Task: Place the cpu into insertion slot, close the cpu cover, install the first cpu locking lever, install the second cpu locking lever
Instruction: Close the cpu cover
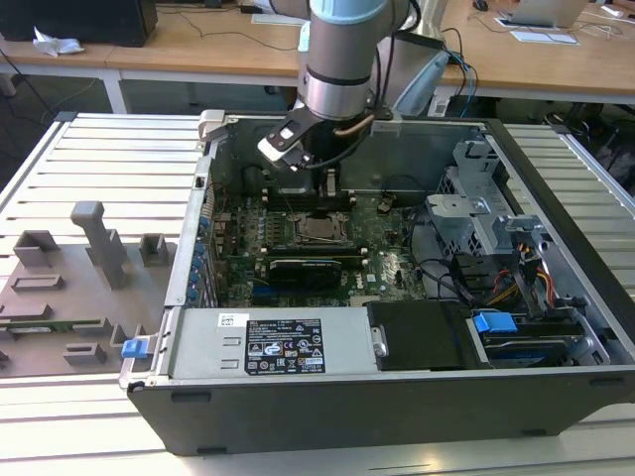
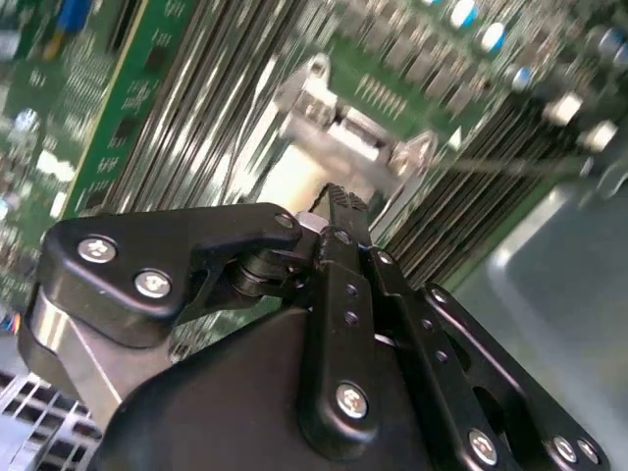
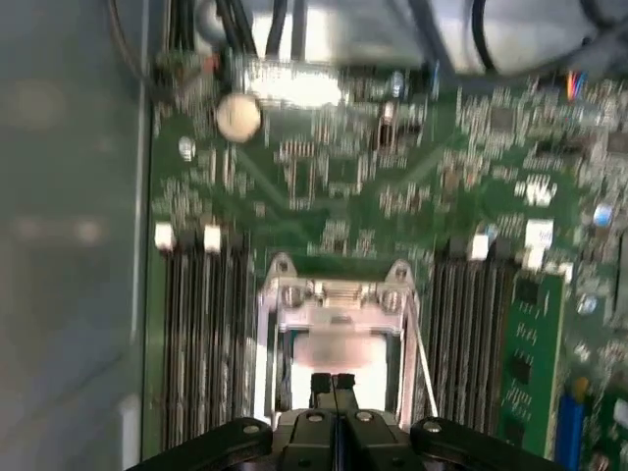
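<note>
In the exterior view my gripper point(image 1: 330, 184) hangs inside the open computer case, just above the far edge of the insertion slot point(image 1: 319, 230) on the green motherboard point(image 1: 392, 253). In both wrist views its black fingertips point(image 3: 334, 381) are pressed together with nothing between them. The silvery cpu cover point(image 3: 334, 296) lies flat over the socket, and the pale top of the cpu point(image 3: 329, 349) shows through its opening. A thin metal locking lever point(image 3: 421, 361) stands out slantwise beside the cover. From the second wrist view the cover point(image 2: 345, 137) sits just beyond the fingertips point(image 2: 339, 204).
Rows of memory slots point(image 3: 201, 334) flank the socket on both sides. A black long card point(image 1: 310, 268) lies in front of the socket. The case wall point(image 3: 69, 245), drive cages and cables point(image 1: 476, 233) hem the board in. Grey fixtures point(image 1: 94, 248) sit on the slatted table outside.
</note>
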Robot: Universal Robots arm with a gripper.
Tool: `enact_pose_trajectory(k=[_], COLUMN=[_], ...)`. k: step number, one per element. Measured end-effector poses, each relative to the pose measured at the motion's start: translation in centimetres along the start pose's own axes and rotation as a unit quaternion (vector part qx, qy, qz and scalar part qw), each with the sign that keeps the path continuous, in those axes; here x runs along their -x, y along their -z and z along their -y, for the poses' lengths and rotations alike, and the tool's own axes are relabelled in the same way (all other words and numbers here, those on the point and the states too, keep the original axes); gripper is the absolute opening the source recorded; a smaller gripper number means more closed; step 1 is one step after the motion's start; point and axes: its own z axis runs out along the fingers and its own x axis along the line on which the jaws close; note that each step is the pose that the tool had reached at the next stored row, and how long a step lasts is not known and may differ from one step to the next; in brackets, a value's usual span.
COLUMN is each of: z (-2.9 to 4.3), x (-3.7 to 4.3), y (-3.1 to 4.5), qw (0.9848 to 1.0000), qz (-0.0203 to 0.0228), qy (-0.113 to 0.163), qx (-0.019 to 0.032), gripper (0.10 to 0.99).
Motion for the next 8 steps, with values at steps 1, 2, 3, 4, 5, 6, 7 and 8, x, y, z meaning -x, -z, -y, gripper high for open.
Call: enact_pose_trajectory(k=[1,2,3,4,5,6,7,8], z=[0.58,0.79,1.0,1.28,1.47,1.7,1.79,1.83], x=[-0.01,-0.02,-0.02,-0.01,-0.01,-0.02,-0.03,-0.03], y=[-0.33,-0.42,-0.48,-0.57,-0.63,-0.76,-0.86,-0.96], qw=[1.0,1.0,1.0,1.0,1.0,1.0,1.0,1.0], qz=[0.0,0.0,0.0001,0.0001,0.0,-0.0001,-0.0001,0.0], qy=[0.0,0.0,0.0,0.0,0.0,0.0,0.0,0.0], qx=[0.0,0.0,-0.0001,0.0,0.0,0.0001,0.0001,0.0], gripper=[0.106,0.106,0.106,0.106,0.106,0.106,0.106,0.106])
